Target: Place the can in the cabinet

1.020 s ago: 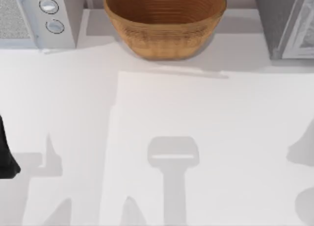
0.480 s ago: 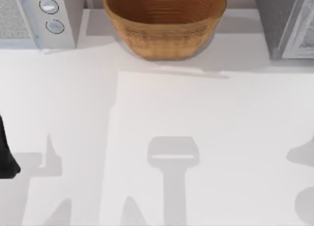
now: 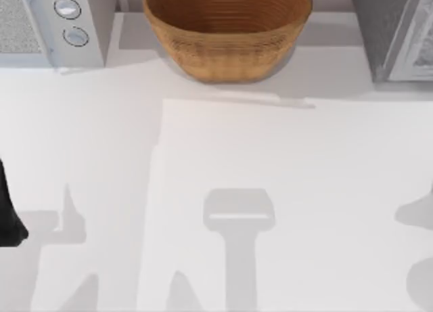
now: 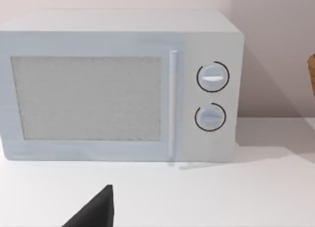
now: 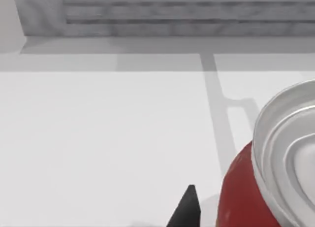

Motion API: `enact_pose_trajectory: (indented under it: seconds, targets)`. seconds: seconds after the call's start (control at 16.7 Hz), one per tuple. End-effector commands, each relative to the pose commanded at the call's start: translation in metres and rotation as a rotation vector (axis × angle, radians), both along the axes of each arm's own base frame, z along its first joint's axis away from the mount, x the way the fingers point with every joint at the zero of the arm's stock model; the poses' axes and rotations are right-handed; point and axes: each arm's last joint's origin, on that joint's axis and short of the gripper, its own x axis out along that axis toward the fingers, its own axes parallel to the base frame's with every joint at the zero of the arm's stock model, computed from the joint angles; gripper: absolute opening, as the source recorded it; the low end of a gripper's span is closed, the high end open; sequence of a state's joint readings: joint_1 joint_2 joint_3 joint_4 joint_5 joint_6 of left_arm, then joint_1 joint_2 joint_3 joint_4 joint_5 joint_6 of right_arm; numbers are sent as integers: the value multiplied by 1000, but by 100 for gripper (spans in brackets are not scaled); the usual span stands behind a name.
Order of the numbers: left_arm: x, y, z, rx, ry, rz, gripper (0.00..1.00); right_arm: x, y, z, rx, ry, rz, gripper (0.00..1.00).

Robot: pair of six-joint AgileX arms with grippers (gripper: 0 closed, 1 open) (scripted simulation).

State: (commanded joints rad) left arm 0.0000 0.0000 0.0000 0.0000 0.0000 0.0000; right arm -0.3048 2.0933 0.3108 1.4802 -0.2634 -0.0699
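Red can (image 5: 243,197) just beside the right hand (image 5: 187,207), grip state untellable; bare white table (image 3: 270,156) between basket (image 3: 226,31) and near edge.

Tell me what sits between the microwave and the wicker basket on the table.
Nothing: in the top view the stretch between the microwave and the wicker basket is bare white table, crossed by shadow.

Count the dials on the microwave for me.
2. Both sit on the microwave panel beside its door: the upper dial directly above the lower dial. The top view shows the same pair at the table's back left.
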Motion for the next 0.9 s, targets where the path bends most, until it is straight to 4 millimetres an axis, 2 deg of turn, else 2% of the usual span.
enact_pose_trajectory:
  seconds: [0.24,0.42,0.66,0.9]
  targets:
    - [0,0,0,0,0,0,100,0,0,0,1,-1,-2,0]
    - [0,0,0,0,0,0,100,5,-3,11,-4,-14,-5,0]
    - [0,0,0,0,0,0,100,15,-6,41,-4,-15,-6,0]
    - [0,0,0,0,0,0,100,17,-6,81,5,15,-4,0]
